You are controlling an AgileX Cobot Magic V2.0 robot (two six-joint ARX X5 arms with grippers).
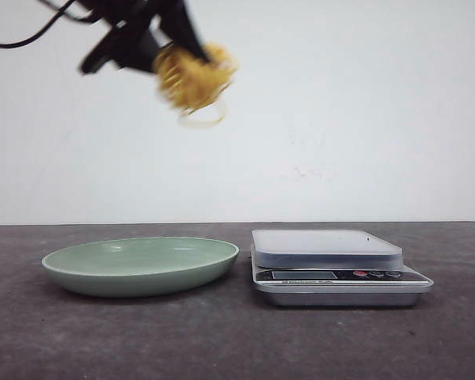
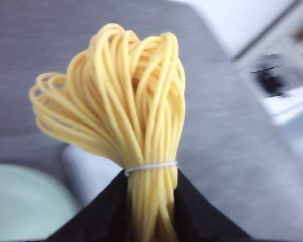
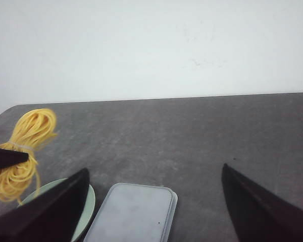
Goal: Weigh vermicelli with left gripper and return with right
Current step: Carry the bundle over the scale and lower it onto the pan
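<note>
- Left gripper (image 1: 174,49) was up high in the air above the table's left part, over the plate's right portion, seen blurred in front view.
- Its two black fingers (image 2: 103,214) were clamped on the vermicelli (image 1: 194,75), pinching the bundle just below a thin white band (image 2: 150,167) tied around the strands.
- Vermicelli was off the table entirely, a yellow looped bundle fanning out past the fingertips; one loose loop drooped below the clump in front view.
- Pale green plate (image 1: 141,265) sat on the dark grey table (image 1: 222,340) on the left side, nothing visible in it.
- Kitchen scale (image 1: 332,265) sat just right of the plate, close beside it, near the table's middle; grey weighing platform bare, display and buttons facing the front edge. Readout too small to read.
- Right gripper (image 3: 154,206) hung above the scale area, its black fingers (image 3: 45,212) spread wide apart, holding nothing.
- From the right wrist view the vermicelli showed at the side, above the plate's rim.
</note>
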